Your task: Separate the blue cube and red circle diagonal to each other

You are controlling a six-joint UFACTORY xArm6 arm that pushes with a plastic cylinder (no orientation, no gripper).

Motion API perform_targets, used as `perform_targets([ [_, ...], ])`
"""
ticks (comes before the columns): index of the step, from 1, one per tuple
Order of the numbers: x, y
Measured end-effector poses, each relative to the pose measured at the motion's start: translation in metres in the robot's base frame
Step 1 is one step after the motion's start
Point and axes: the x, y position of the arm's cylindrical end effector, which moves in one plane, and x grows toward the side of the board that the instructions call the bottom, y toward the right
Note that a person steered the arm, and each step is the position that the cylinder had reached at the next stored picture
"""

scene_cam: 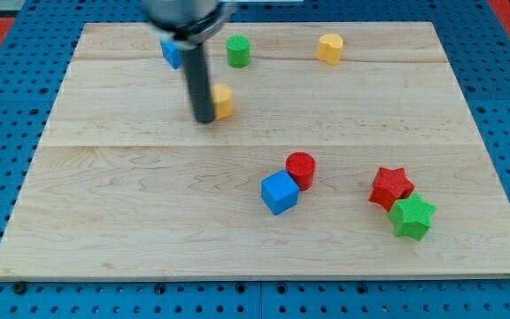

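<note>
The blue cube (279, 192) lies right of the board's centre, toward the view's bottom. The red circle (301, 168), a short cylinder, touches its upper right corner. My tip (204, 120) rests on the board in the upper left part, well up and to the left of both. It stands right beside a yellow block (224, 101), which is partly hidden behind the rod.
The wooden board (104, 221) lies on a blue pegboard. A blue block (171, 53) and a green cylinder (238, 50) sit near the top edge, a yellow block (329, 48) further right. A red star (390, 186) and green star (412, 217) touch at the right.
</note>
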Motion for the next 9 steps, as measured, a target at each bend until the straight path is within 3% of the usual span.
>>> perform_targets([
  [1, -0.040, 0.014],
  [2, -0.012, 0.064],
  [3, -0.053, 0.108],
  [4, -0.098, 0.083],
  [5, -0.059, 0.066],
  [8, -0.031, 0.074],
  [9, 0.020, 0.161],
])
